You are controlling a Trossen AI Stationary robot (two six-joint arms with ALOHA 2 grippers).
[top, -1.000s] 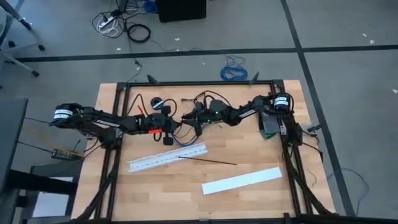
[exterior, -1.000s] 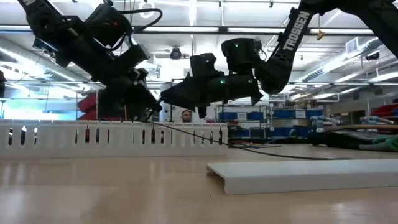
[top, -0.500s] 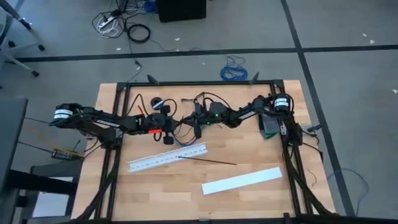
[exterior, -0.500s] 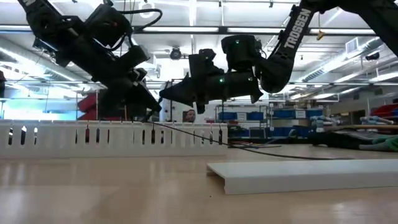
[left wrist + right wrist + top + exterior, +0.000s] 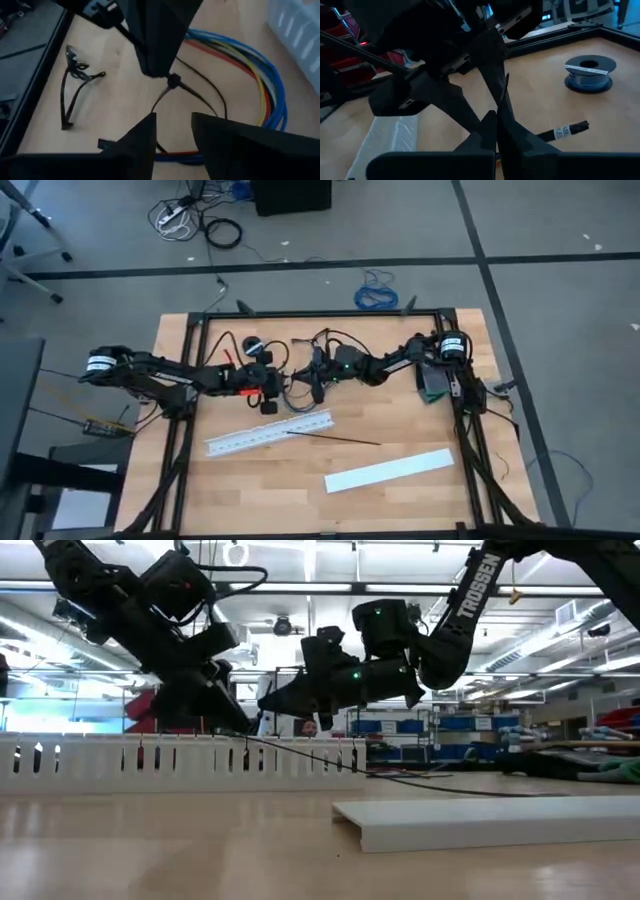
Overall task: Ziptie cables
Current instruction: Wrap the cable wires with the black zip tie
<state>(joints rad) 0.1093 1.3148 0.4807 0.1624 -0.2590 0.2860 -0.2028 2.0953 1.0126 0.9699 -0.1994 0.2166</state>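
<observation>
Nearest the table's front edge lies a flat white plastic cover strip (image 5: 388, 470), and just behind it a long white slotted duct strip (image 5: 268, 433) with a thin black rod-like piece (image 5: 335, 438) trailing off its end. None of these touch the grippers.

Behind the slotted strip, mid-table, the two arms meet over the cables (image 5: 252, 75). This is a loose bunch of thin insulated wires, seen as blue, red and yellow in the left wrist view, lying curved on the wood. A slim black zip tie (image 5: 173, 81) loops near them, its small square head lifted off the board.

The left gripper (image 5: 173, 117) hangs just over the loop with its fingers parted. A strand of the tie runs into the gap, but I cannot tell whether it is touched. The right gripper (image 5: 495, 117) is clenched, apparently pinching the tie's thin tail, and its tip sits just beside the head.

The wires look light and limp: they will likely splay and slide rather than hold a shape, so they are best gathered in the middle of the bunch, where the strands run together. The tie seems springy and slick. Gripping close to the head on one side and on the tail on the other should give the firmest pull.

Farther back, a small round spool of blue wire (image 5: 589, 75) stands on the wood.
</observation>
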